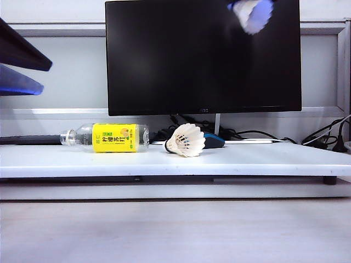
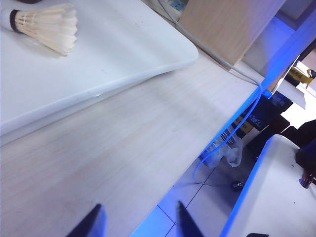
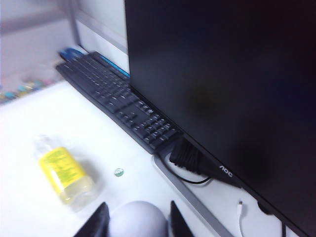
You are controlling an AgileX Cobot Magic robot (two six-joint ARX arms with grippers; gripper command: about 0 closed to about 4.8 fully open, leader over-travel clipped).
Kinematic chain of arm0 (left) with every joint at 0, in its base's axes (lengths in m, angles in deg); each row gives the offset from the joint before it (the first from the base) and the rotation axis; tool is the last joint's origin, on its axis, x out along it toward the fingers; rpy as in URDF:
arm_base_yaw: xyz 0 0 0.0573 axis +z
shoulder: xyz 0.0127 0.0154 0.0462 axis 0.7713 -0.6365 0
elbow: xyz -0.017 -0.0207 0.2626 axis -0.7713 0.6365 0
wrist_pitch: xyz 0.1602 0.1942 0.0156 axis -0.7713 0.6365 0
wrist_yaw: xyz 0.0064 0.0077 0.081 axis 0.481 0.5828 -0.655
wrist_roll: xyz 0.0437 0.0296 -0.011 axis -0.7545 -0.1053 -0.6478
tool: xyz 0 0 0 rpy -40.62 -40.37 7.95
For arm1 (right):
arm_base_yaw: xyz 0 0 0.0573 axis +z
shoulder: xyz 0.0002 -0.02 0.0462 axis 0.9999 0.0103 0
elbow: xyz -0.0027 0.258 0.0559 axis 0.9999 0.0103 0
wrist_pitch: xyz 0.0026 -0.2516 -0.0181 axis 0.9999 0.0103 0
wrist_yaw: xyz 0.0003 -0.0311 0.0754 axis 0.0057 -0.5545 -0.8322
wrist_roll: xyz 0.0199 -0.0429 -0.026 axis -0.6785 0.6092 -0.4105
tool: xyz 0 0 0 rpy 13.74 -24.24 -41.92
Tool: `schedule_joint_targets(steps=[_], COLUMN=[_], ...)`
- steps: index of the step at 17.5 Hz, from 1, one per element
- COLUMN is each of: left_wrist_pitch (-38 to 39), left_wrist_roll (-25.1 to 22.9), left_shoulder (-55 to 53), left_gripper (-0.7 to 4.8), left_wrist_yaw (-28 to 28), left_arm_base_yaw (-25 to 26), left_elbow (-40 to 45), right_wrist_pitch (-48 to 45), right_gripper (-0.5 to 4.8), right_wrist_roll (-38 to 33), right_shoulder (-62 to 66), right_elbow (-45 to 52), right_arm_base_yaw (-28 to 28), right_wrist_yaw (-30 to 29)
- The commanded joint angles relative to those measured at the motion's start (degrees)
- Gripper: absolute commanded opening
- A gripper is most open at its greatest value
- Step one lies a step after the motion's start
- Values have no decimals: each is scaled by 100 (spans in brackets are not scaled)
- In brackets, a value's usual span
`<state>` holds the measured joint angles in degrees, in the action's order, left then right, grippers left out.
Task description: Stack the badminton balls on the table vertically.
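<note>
**A:** High before the black flat-screen monitor, the right gripper carries one white feather shuttlecock, a blurred cone near the top edge of the exterior view. Its wrist camera shows two dark fingers closed on either side of a pale rounded shape, which I take to be that shuttlecock.

**B:** And the other one?

**A:** The second white feather shuttlecock lies on its side on the long white tabletop board, cork tip toward the left, just in front of a blue-and-black computer mouse. A clear plastic bottle with a yellow label lies near it on the left, apart.

**B:** The left gripper?

**A:** The left gripper is held up in the air at the left, nearly level, over the pale wood-grain desk, jaws parted around nothing. The lying shuttlecock shows well away from it.

**B:** What does the step in hand call for?

**A:** In my judgement, bringing the held shuttlecock down squarely. The resting one lies flat, so nesting vertically probably needs it stood up first, likely the left gripper's job. Feathers crush easily; a light hold near the cork looks safest. The cone's axis should line up before lowering, well clear of bottle and mouse.
</note>
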<state>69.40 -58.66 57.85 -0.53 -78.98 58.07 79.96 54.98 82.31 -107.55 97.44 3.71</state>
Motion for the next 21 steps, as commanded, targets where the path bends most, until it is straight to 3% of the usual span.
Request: schedule_joint_targets(steps=[1,7,9,14,16,19,21], left_wrist_pitch=[-63,-85,-111,-111,-111,-109,-109], left_wrist_roll=[-24,-24,-24,-22,-24,-22,-22], left_shoulder=[-7,-7,-7,-7,-7,-7,-7], left_gripper=[192,192,192,192,192,192,192], left_wrist_yaw=[44,39,42,92,131,175,179], left_arm_base_yaw=[2,2,4,2,2,2,2], left_elbow=[-31,-28,-28,-28,-28,-28,-28], right_wrist_pitch=[4,0,-120,-1950,-3053,-4323,-5429], right_gripper=[117,116,116,116,116,116,116], right_wrist_roll=[-61,-210,-271,-1281,-1692,-2103,-2505], right_shoulder=[-398,-1714,-2328,-3882,-4557,-5040,-5195], right_elbow=[-17,35,461,2791,4151,5405,6297], right_arm_base_yaw=[-229,-1071,-1298,-1300,-1283,-1051,-723], right_wrist_yaw=[-140,-236,-260,-109,330,979,1731])
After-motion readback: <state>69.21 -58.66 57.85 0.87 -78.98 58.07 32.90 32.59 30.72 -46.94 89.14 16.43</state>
